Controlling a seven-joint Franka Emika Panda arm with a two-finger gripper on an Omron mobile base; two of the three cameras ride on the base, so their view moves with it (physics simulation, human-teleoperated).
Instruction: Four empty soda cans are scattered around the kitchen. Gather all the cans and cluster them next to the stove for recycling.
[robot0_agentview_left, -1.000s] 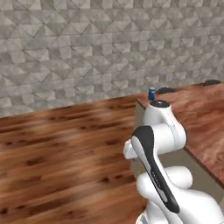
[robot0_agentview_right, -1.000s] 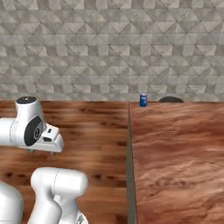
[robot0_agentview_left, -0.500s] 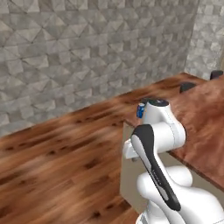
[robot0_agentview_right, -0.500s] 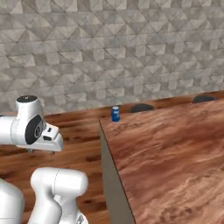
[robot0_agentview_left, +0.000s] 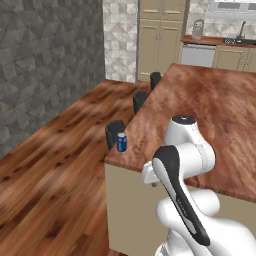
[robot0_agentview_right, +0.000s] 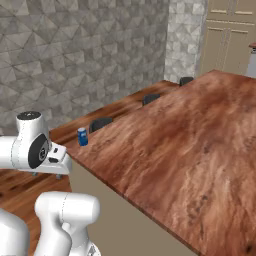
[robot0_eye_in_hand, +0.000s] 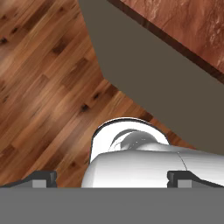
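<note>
A home kitchen, rendered. A big island with a reddish wood-grain top and plain beige sides stands on a plank wood floor, with dark stools tucked along its left edge. At the far end stand tall beige cabinets, a dishwasher under a counter, and a sink with a tap below a window. The walls are grey patterned stone tile.

No readable text, labels, brands, numbers or signs appear anywhere. The blue soda can on the wooden island counter is too small for any print on it to be made out.
</note>
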